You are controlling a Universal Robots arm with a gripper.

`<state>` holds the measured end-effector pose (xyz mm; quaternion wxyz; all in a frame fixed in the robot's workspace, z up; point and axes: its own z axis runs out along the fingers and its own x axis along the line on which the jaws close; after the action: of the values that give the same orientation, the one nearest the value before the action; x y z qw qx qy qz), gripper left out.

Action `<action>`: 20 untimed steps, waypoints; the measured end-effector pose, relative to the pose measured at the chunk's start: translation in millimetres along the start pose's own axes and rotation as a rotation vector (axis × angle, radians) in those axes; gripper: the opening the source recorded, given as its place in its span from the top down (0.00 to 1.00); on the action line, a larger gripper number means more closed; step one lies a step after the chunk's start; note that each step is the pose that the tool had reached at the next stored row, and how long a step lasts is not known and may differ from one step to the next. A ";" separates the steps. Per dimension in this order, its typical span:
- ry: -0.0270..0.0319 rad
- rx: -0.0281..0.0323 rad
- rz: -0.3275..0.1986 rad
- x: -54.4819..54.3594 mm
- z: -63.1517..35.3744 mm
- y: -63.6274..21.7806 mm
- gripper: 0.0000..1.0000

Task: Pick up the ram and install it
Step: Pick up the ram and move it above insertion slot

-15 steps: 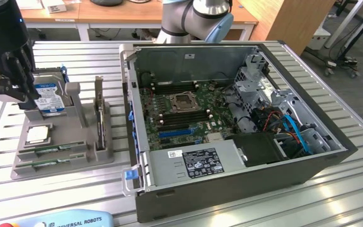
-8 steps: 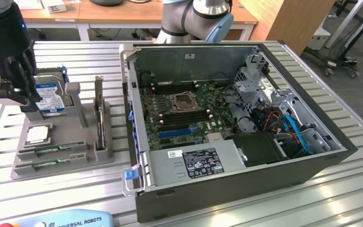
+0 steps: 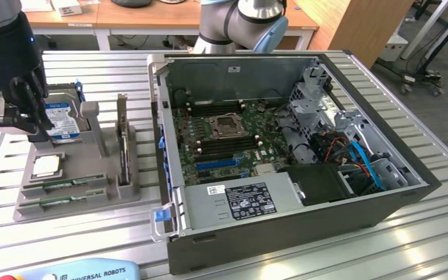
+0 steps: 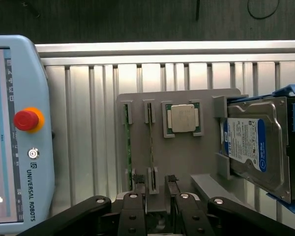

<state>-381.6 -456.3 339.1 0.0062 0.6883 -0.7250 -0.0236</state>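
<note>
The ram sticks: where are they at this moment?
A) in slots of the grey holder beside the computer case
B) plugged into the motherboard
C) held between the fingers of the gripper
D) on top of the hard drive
A: both ram sticks sit in slots of the grey holder outside the case, and the open gripper over the holder holds nothing.

Ram (edge-on) in grey holder
</note>
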 end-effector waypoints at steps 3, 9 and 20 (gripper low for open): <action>0.0001 0.0000 0.000 0.1 2.9 -0.1 0.70; 0.0000 0.0000 0.000 0.2 8.4 -0.3 0.70; 0.0000 0.0000 0.000 0.4 18.9 -0.8 0.70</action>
<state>-381.6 -456.3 320.2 0.0062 0.6883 -0.7250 -0.0236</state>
